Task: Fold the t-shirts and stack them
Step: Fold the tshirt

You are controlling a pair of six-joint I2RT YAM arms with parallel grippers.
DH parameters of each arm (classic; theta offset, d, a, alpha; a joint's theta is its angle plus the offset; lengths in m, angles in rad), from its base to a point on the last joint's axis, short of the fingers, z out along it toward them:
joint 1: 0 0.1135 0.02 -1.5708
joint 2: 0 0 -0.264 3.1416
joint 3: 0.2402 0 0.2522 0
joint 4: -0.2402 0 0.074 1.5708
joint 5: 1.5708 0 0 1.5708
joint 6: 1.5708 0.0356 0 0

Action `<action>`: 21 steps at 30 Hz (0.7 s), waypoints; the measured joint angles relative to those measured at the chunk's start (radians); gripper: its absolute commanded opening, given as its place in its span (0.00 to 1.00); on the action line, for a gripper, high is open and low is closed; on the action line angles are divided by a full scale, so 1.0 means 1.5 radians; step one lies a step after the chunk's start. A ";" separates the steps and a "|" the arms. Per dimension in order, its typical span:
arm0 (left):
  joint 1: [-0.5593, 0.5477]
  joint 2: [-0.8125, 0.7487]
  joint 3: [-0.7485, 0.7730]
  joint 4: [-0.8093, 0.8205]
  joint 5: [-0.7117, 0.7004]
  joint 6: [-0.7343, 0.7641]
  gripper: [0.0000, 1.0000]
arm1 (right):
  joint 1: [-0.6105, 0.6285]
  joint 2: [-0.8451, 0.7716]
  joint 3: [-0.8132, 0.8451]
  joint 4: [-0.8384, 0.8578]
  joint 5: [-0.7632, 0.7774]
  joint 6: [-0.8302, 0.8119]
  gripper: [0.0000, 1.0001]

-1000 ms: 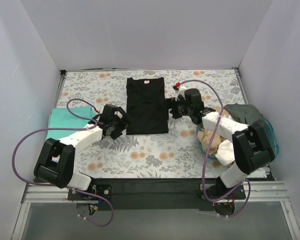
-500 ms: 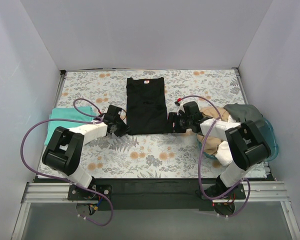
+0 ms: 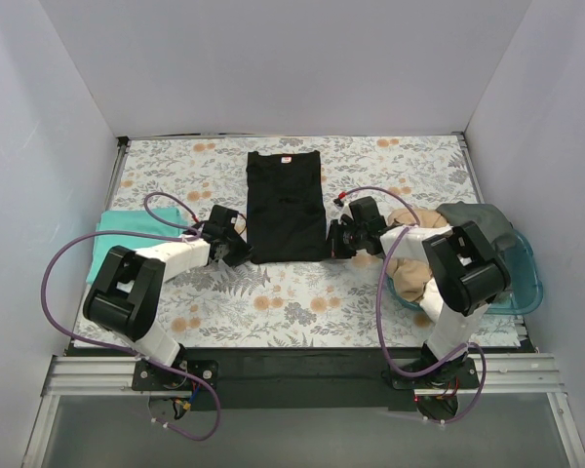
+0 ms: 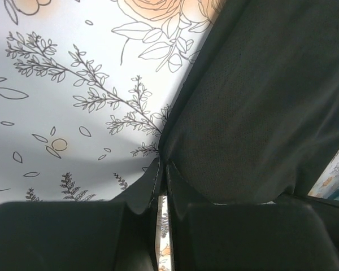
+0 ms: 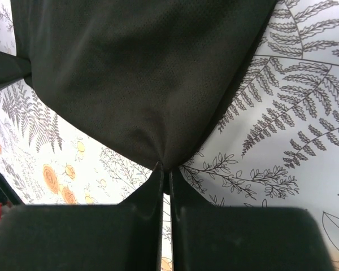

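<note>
A black t-shirt (image 3: 286,205) lies folded into a long rectangle on the floral table, its red-white neck label (image 3: 287,159) at the far end. My left gripper (image 3: 242,255) is shut on its near left corner, and the cloth (image 4: 254,107) is pinched between the jaws in the left wrist view. My right gripper (image 3: 331,244) is shut on the near right corner, where the fabric (image 5: 147,73) bunches into the jaws. A teal t-shirt (image 3: 127,234) lies folded at the left edge. Tan (image 3: 414,263), grey (image 3: 478,219) and white (image 3: 439,297) t-shirts sit heaped in the basket.
The translucent teal plastic basket (image 3: 528,278) stands at the right, beside the right arm. Purple cables loop off both arms. White walls close the table on three sides, and a black rail runs along the near edge.
Both grippers came down onto the black t-shirt's near corners and went from open to shut on the cloth. The right arm drew in toward the shirt.
</note>
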 measured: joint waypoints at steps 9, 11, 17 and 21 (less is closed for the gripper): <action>-0.008 -0.090 -0.063 -0.058 0.001 -0.005 0.00 | 0.039 -0.087 -0.087 0.004 0.027 -0.006 0.01; -0.027 -0.144 -0.096 -0.083 -0.002 -0.010 0.00 | 0.064 -0.144 -0.136 0.002 0.042 -0.004 0.01; -0.123 -0.350 -0.190 -0.184 -0.005 -0.062 0.00 | 0.188 -0.323 -0.280 -0.024 0.095 0.035 0.01; -0.175 -0.471 -0.247 -0.248 0.013 -0.107 0.00 | 0.277 -0.431 -0.341 -0.068 0.130 0.097 0.01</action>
